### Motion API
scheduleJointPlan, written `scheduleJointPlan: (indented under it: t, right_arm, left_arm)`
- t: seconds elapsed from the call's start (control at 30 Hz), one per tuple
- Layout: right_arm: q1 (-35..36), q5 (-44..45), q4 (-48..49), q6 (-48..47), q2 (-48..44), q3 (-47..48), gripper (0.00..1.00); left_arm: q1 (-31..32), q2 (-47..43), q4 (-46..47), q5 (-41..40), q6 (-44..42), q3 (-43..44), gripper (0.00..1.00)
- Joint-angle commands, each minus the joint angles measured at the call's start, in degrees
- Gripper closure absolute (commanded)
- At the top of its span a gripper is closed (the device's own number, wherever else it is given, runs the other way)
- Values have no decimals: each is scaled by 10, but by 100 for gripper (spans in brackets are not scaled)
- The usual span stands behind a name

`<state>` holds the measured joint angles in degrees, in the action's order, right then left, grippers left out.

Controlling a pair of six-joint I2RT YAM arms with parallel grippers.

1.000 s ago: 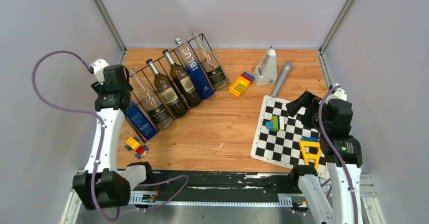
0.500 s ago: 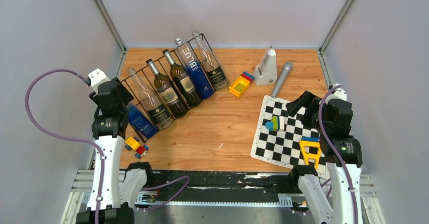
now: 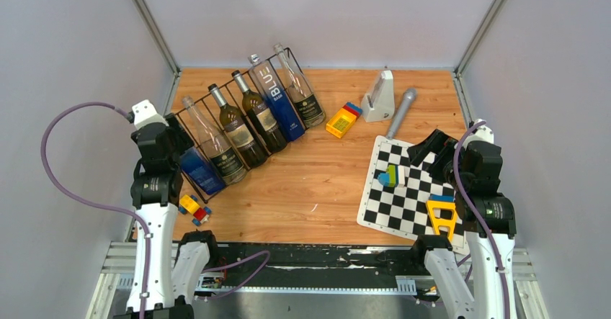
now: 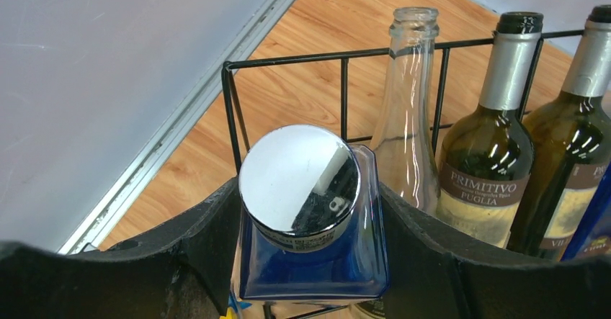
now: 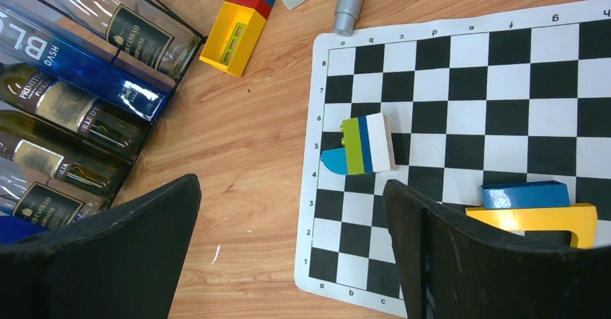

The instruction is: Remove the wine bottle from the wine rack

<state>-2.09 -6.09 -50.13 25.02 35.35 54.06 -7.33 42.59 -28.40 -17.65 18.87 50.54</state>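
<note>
1. Over the last second the left arm had drawn back toward its base. The left gripper [image 4: 310, 211] now clasped its fingers on both shoulders of the blue bottle [image 4: 311, 268], and was already drawing it out of its slot.
2. The blue bottle, square-shouldered and silver-capped, lay in the end slot of the wine rack [image 4: 288, 60], beside a clear bottle [image 4: 409, 117].
3. The right gripper [image 5: 290, 182] hung with its fingers spread, well apart from the wine rack.
</note>
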Motion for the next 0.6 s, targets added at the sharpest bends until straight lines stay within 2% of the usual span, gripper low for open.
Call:
scheduleJointPlan:
  t: [0.0,0.27,0.57]
  right_arm:
    - [-3,0,13,5,-1,7,1]
    - [-3,0,16,5,-1,4,1]
    - [-3,0,17,6,-1,3,1]
  left_arm:
    - [-1,-28,16,53,-5,25,100]
    - [-2,-42,-42,78,-48,63,100]
    - [-2,-58,-101,89,-47,81,100]
